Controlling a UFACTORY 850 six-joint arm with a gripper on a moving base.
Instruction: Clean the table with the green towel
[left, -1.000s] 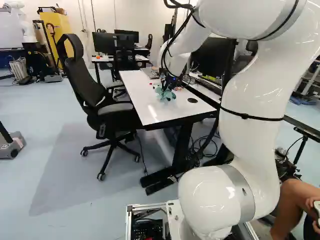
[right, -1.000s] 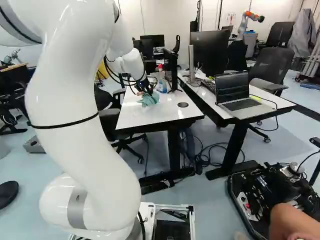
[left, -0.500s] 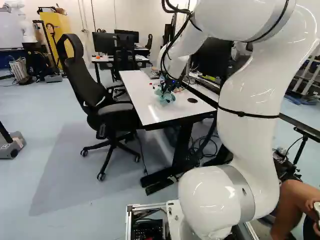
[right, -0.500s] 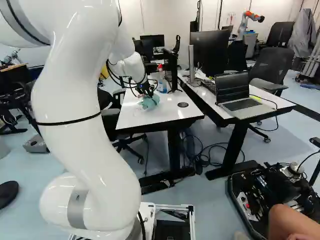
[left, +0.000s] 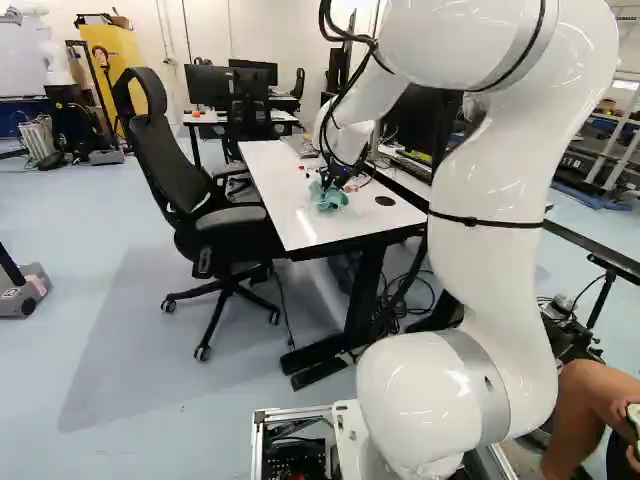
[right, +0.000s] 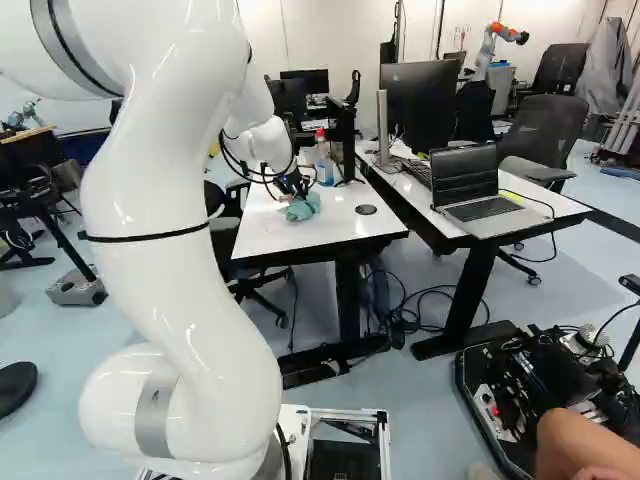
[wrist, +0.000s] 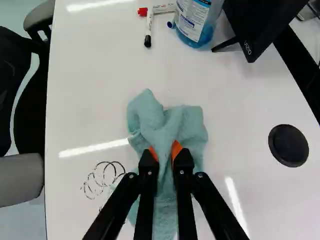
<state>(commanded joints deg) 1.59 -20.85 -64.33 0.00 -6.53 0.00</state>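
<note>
Both orange pads of the black two-fingered pincer are clamped on a raised fold of the towel, one pad pressing each side. It hangs from the big white jointed arm, which reaches out over the long white-topped table. Along one long edge of that table stands the black mesh-backed office chair. The crumpled soft green towel lies bunched on the tabletop, spreading ahead of the pads and back beneath the pincer, its long axis running much as the fingers point. Beyond its far end stands the clear plastic bottle of blue liquid. What the next stroke turns on is the thin dark looped scribble: it lies just beside the pincer, on the chair side, and seems to run in under the towel's edge. A sideways sweep toward the chair, pressed down, should cover it; too light a touch may skim over the ink. On the opposite side sits the round flat black disc, and near the bottle lie the slim white markers, both outside that path.
</note>
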